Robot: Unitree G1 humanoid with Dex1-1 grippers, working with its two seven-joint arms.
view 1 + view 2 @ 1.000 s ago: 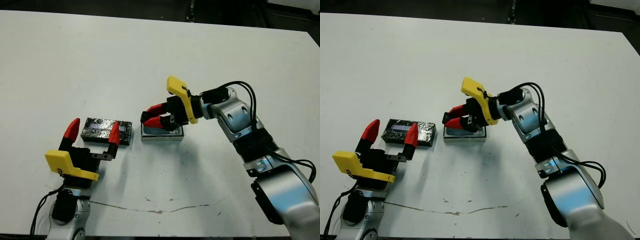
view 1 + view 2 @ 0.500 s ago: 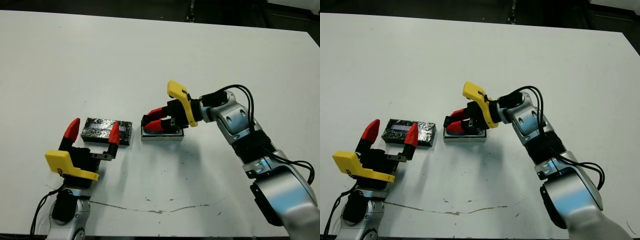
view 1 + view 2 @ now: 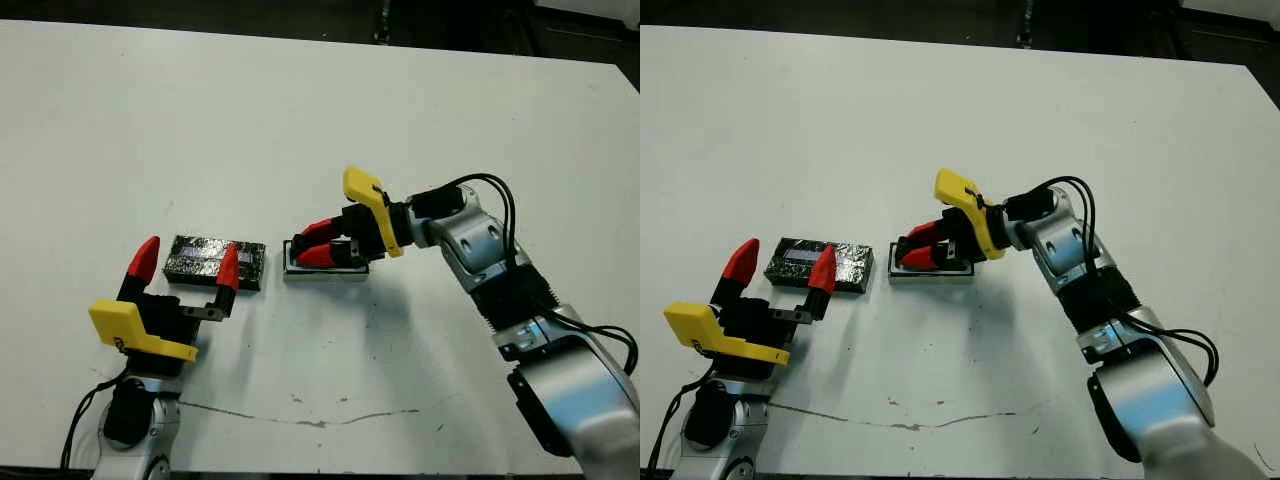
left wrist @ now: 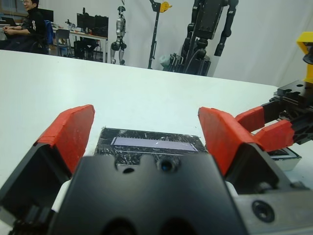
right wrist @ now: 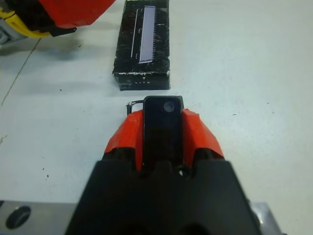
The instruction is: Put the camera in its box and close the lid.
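- The camera (image 5: 163,128) is a slim black bar pinched between the two red fingers (image 5: 201,139) of the right gripper (image 3: 322,249), one finger pressed to each of its long sides; its far end, with a small round lens, sticks out past the fingertips.
- The right gripper is narrow — closed on the camera — and it sits low over the box (image 3: 325,270), with the fingertips inside the box's outline as seen from the head.
- The box is a shallow tray with a dark rim and pale inside, lying on the white table (image 3: 300,110) around its middle, nearer the near edge than the far one. Whether the camera already touches the tray floor cannot be told.
- In the right wrist view a corner of the box rim (image 5: 135,104) shows just beyond the left-hand fingertip, so the camera's front end lies right over that end of the tray.
- The lid (image 3: 214,261) — black, speckled, with a pale strip along its top — lies flat on the table just beside the box, toward the table's left edge, a small gap between the two.
- The left gripper (image 3: 186,264) stands wide open and holds nothing; its two red fingertips (image 3: 145,257) rise on the near side of the lid, one of them overlapping the lid's near edge in the head view.
- From the left wrist, the lid lies between the spread fingers and beyond them, apart from both.
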